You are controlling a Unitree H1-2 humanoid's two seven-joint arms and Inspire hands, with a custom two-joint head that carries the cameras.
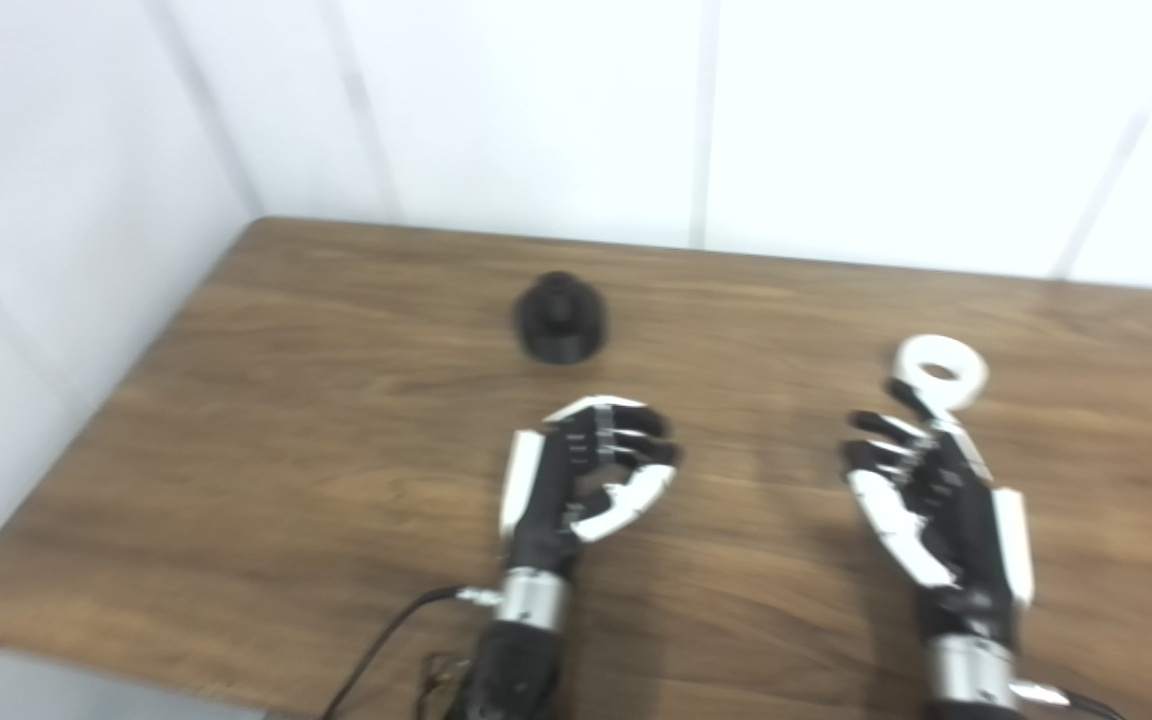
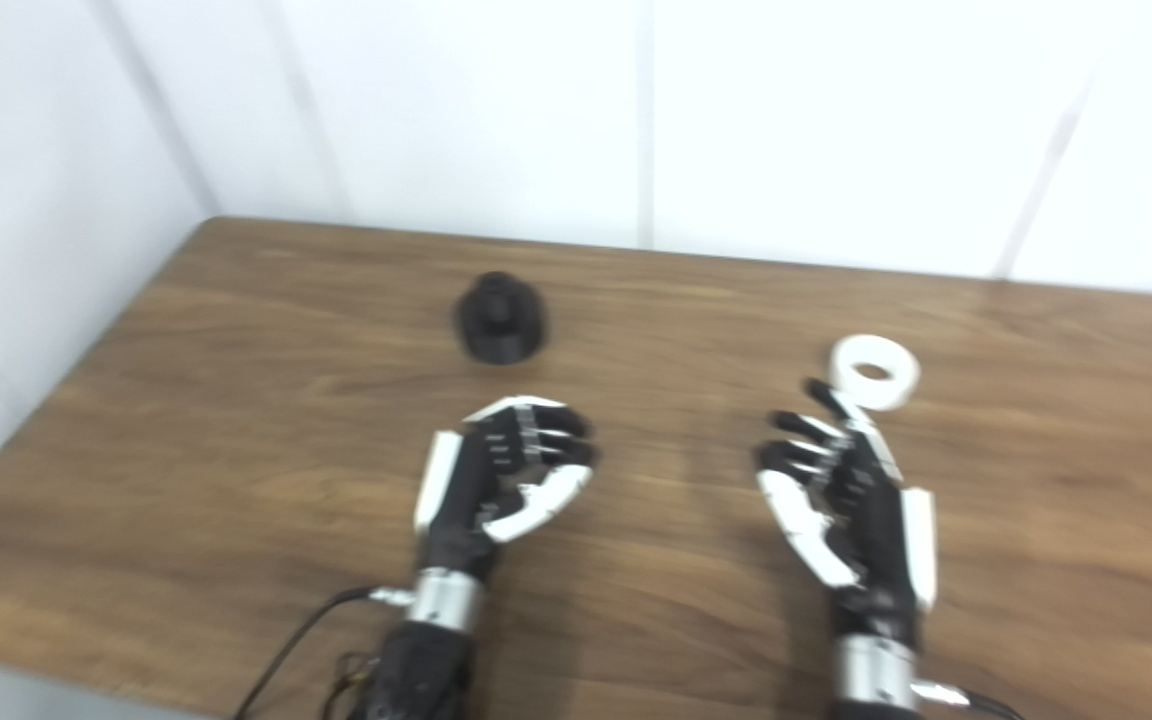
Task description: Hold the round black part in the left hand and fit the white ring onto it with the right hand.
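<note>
The left hand (image 1: 586,470) holds nothing, its fingers curled loosely and apart. The round black part (image 1: 560,318) sits on the desk (image 1: 236,450) just past it. The right hand (image 1: 936,500) is empty too, fingers spread. The white ring (image 1: 939,372) lies right by its fingertips.

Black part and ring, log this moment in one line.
black part: on table, untouched | ring: on table, free | left hand: empty, fingers curled | right hand: open, near ring
</note>
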